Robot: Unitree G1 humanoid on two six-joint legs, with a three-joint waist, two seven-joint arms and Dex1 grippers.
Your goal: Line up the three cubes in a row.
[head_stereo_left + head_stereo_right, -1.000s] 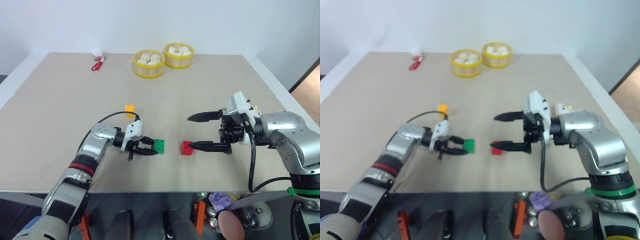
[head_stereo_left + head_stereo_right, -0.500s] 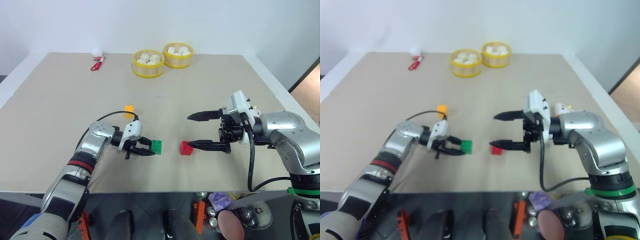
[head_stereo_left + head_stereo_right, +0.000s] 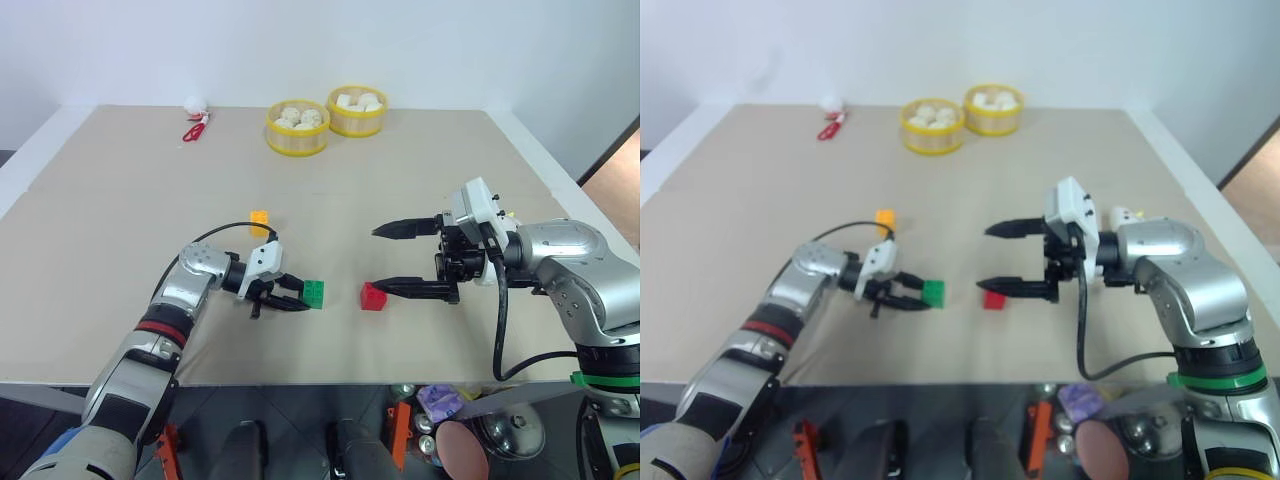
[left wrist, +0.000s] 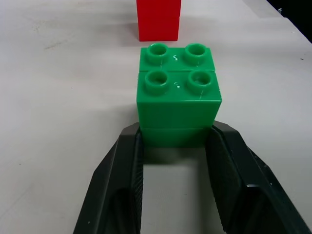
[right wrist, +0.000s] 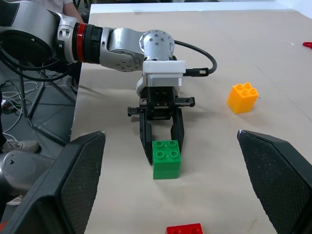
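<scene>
The green cube (image 3: pixel 314 293) rests on the tan table (image 3: pixel 120 230), and my left gripper (image 3: pixel 301 297) is shut on its near end, a black finger (image 4: pixel 127 161) against each side. The red cube (image 3: pixel 373 296) sits just to the right of the green one, a small gap apart. My right gripper (image 3: pixel 380 261) stands wide open, pointing left, with its lower fingertip well above the red cube and nothing between the fingers. The yellow-orange cube (image 3: pixel 259 219) lies alone, farther back and to the left.
Two yellow steamer baskets (image 3: pixel 297 127) (image 3: pixel 357 110) holding pale dumplings stand at the back centre. A small white ball and a pair of red scissors lie at the back left. The table's front edge (image 3: pixel 320 381) runs just below the cubes.
</scene>
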